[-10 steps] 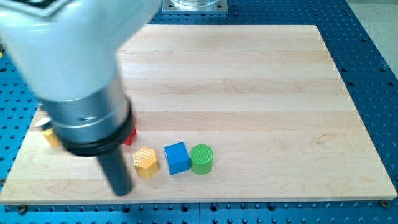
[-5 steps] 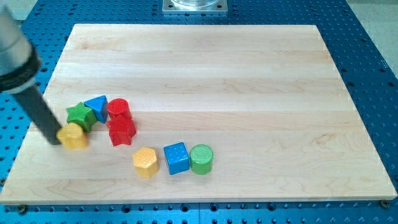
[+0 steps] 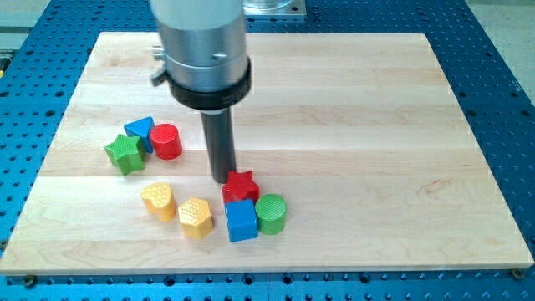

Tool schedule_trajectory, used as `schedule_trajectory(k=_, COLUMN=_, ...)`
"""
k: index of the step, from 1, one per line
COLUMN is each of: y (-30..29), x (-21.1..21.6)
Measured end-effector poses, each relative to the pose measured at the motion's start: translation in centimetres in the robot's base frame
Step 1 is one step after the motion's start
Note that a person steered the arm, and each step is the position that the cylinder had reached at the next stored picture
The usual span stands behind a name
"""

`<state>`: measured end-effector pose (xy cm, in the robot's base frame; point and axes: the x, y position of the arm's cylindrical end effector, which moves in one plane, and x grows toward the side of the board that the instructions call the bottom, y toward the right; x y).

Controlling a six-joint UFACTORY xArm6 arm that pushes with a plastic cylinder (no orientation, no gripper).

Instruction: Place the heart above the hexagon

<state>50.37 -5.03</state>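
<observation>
Eight blocks on the board (image 3: pixel 351 109): one yellow heart (image 3: pixel 158 201) just left of one yellow hexagon (image 3: pixel 196 217), my tip (image 3: pixel 222 178) up-right, touching one red star (image 3: pixel 241 186); no claw fitted.

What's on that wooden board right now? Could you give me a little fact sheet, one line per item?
board: wooden board on a blue perforated table
my tip: touching the upper left of the red star
yellow heart: left of the yellow hexagon, not above it
blue cube: below the red star, beside the green cylinder
left cluster: green star, blue triangle, red cylinder
</observation>
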Motion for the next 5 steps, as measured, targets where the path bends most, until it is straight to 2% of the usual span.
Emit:
schedule_trajectory(k=1, y=-7.2, x=-0.7)
schedule_trajectory(k=2, y=-14.1, x=4.0)
schedule_trajectory(k=3, y=-8.4, x=7.3)
schedule_trajectory(k=4, y=-7.9, x=6.5)
schedule_trajectory(k=5, y=-14.8, x=5.7)
